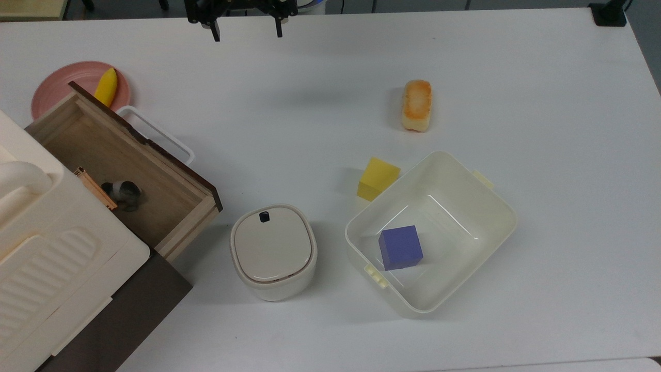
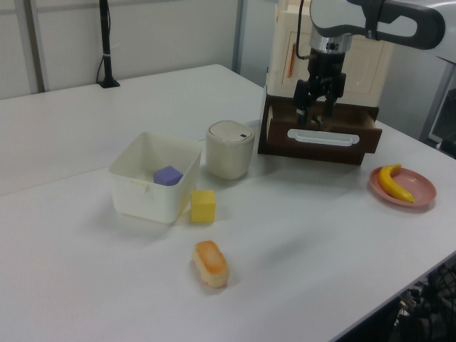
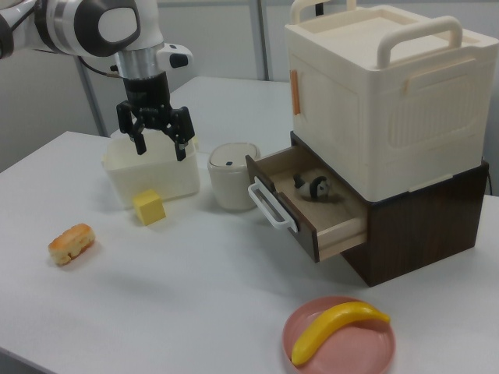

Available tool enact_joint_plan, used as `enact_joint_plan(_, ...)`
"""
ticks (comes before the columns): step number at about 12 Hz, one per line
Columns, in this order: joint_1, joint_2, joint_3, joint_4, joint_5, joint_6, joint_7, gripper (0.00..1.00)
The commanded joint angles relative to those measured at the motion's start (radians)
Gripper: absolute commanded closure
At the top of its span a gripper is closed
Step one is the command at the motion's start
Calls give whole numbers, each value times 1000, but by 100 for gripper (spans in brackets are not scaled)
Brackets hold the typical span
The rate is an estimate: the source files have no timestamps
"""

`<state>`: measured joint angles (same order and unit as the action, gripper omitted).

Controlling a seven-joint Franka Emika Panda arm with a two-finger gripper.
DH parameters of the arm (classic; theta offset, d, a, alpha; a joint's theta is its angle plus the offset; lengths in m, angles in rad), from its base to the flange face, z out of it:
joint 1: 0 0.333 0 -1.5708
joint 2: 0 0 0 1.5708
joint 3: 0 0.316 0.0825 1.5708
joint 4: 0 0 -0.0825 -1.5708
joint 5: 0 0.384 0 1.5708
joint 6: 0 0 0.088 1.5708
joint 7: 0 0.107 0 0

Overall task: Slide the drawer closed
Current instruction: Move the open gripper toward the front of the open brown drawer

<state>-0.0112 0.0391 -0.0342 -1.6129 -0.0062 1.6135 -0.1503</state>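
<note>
drawer (image 1: 129,170): it stands pulled out of the dark brown cabinet (image 1: 129,315) at the top view's left edge, under the ribbed cream case (image 1: 51,253); its dark front panel with the white loop handle (image 1: 157,133) faces up and to the right in the top view.

inside the drawer: a small dark and grey thing (image 3: 314,187) lies on the wooden floor; what it is, I cannot tell.

claw (image 1: 246,30): it hangs in the air above the bench (image 1: 516,77), at the top view's upper edge, well apart from the drawer.

direction from claw to drawer: in the top view the handle lies down and to the left of the claw; in the right view the claw (image 3: 160,144) is to the left of the drawer front, over the cream tub (image 3: 152,175).

drawer axis: the front panel runs on a diagonal in the top view, so I judge that the push must go down and to the left, square to this panel.

claw state: the two fingers are spread apart, they hold nothing and touch nothing.

near the path: the pink plate (image 1: 51,88) with a banana (image 1: 106,87) lies just beside the far corner of the drawer front, and the round lidded pot (image 1: 273,250) stands near its other corner.

progress: the closing is not yet begun, in my judgement.
</note>
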Motion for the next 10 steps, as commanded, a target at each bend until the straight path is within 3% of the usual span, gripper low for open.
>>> enact_joint_plan(1, 4, -15, -9, -15, 18, 0, -36, 52)
enact_joint_plan(3, 2, -15, -9, -15, 22, 0, -49, 83)
enact_joint_plan(6, 2, -16, -9, -15, 22, 0, -40, 100)
enact_joint_plan(8, 2, -16, -9, -15, 23, -3, -28, 100)
enact_joint_plan(10, 2, -16, -9, -15, 25, 2, 77, 100)
